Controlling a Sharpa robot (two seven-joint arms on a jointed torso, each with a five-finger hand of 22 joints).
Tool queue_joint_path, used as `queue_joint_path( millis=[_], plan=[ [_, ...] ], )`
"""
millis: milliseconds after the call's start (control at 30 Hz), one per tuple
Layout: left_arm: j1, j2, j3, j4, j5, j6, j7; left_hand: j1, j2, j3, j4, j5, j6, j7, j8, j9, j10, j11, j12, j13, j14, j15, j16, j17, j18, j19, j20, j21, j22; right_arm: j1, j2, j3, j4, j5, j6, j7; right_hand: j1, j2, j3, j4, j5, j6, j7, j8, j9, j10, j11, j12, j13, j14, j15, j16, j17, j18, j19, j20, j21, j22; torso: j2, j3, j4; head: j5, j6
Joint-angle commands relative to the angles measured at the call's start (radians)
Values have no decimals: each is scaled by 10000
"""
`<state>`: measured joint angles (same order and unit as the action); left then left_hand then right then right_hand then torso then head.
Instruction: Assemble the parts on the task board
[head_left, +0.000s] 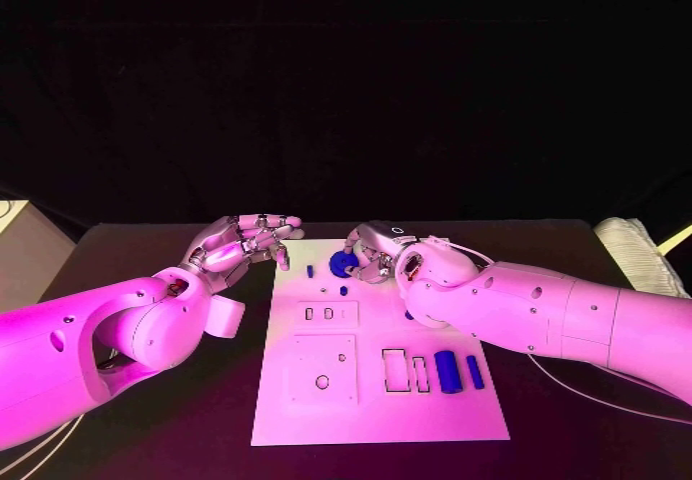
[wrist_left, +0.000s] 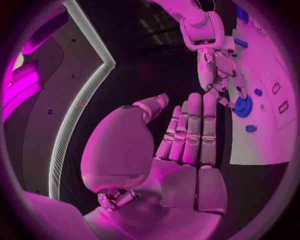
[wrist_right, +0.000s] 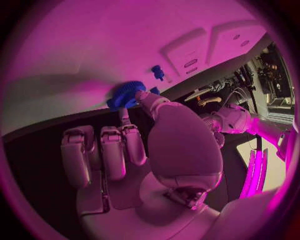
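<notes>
Now right hand (head_left: 378, 252) fingertips on blue gear (head_left: 343, 264) at task board (head_left: 378, 420); left hand (head_left: 245, 243) empty, fingers straight.

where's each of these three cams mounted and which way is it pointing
Head view: on the robot's head, looking down at the task board; both arms show, left hand and right hand.
Left wrist view: behind the left hand, facing the board's edge.
Right wrist view: behind the right hand, facing the board.
All three share the blue gear, touched by the right hand's fingers.
</notes>
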<state>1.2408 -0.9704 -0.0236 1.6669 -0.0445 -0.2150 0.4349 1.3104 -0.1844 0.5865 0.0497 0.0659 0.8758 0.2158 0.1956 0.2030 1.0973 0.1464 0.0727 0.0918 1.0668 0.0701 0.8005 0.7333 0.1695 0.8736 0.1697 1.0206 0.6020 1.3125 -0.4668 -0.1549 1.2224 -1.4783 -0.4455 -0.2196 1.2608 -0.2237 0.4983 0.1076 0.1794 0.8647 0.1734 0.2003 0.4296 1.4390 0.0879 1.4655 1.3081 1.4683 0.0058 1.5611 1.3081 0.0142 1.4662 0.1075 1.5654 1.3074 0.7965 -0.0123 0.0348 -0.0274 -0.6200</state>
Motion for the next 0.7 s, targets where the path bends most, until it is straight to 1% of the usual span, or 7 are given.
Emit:
queue_joint_path(
  millis=[33, 133, 233, 333, 400, 467, 700],
  plan=[
    [14, 4, 6, 24, 27, 145, 47, -25, 54, 47, 2, -56, -49, -23, 18, 10, -4, -2, 52, 7, -80, 18, 30, -8, 151, -41, -1, 23, 10, -15, 47, -7, -26, 25, 158, 55, -80, -77, -213, 33, -337, -438, 89, -293, -158, -235, 91, -191, 1107, 954, 136, -5, 2321, -142, 1046, 122, 54, 2634, 7, -5, 7, -20, 2],
    [14, 0, 6, 24, 27, 139, 43, -25, 53, 47, 2, -56, -50, -23, 18, 10, -4, -2, 52, 8, -80, 18, 30, -8, 151, -42, 0, 24, 11, -15, 64, -8, -40, 96, 195, 106, -179, 27, -919, 304, -392, -671, 155, -554, -307, -300, 165, -252, 1048, 955, 207, -2, 2330, -142, 1046, 203, 54, 2634, 12, -3, 17, -25, 1],
    [14, -6, 6, 24, 27, 130, 38, -31, 49, 43, 4, -56, -56, -18, 16, 13, -9, 1, 51, 9, -83, 19, 35, -11, 151, -48, 0, 32, 13, -15, 59, -12, -40, 197, 298, 167, -252, 228, -1503, 689, -337, -497, 146, -579, -363, -283, 161, -245, 1065, 956, 212, -2, 2332, -142, 1046, 219, 54, 2634, 3, -8, 21, -26, -9],
    [14, -15, 6, 24, 27, 121, 34, -31, 49, 43, 4, -56, -56, -18, 16, 13, -9, 1, 51, 9, -83, 19, 35, -11, 151, -48, 0, 32, 13, -15, 31, -17, -17, 285, 423, 221, -489, 366, -1764, 1081, -310, -282, 107, -512, -376, -202, 130, -181, 1143, 962, 189, 8, 2360, -142, 1046, 201, 54, 2634, -1, -11, 17, -21, -17],
    [14, -18, 6, 22, 27, 116, 30, -31, 49, 43, 4, -56, -56, -18, 16, 13, -9, 1, 51, 9, -83, 19, 35, -11, 151, -48, 0, 32, 13, -15, 11, -21, -3, 350, 486, 246, -700, 489, -1913, 1423, -291, -158, 75, -476, -394, -111, 105, -109, 1230, 973, 166, 22, 2402, -142, 1046, 182, 54, 2634, -1, -9, 10, -14, -22],
    [14, -19, 6, 21, 27, 108, 20, -31, 49, 43, 4, -56, -56, -18, 16, 13, -9, 1, 51, 9, -83, 19, 35, -11, 151, -48, 0, 32, 13, -15, -5, -25, 9, 391, 535, 262, -818, 572, -1945, 1599, -246, -97, 61, -457, -404, -79, 92, -84, 1262, 979, 156, 31, 2429, -142, 1046, 170, 54, 2634, -1, -6, 6, -18, -29],
    [14, -19, 6, 16, 27, 84, -15, -46, 38, 32, 10, -55, -94, 15, -2, 12, -41, 19, 37, 7, -89, 29, 44, -17, 149, -60, 4, 46, 18, -15, -102, -34, 57, 461, 675, 245, -915, 742, -1879, 1763, -75, 66, 15, -383, -405, 2, 53, -21, 1341, 986, 126, 40, 2456, -142, 1046, 145, 54, 2634, 4, -7, 23, -23, -52]
  ],
)
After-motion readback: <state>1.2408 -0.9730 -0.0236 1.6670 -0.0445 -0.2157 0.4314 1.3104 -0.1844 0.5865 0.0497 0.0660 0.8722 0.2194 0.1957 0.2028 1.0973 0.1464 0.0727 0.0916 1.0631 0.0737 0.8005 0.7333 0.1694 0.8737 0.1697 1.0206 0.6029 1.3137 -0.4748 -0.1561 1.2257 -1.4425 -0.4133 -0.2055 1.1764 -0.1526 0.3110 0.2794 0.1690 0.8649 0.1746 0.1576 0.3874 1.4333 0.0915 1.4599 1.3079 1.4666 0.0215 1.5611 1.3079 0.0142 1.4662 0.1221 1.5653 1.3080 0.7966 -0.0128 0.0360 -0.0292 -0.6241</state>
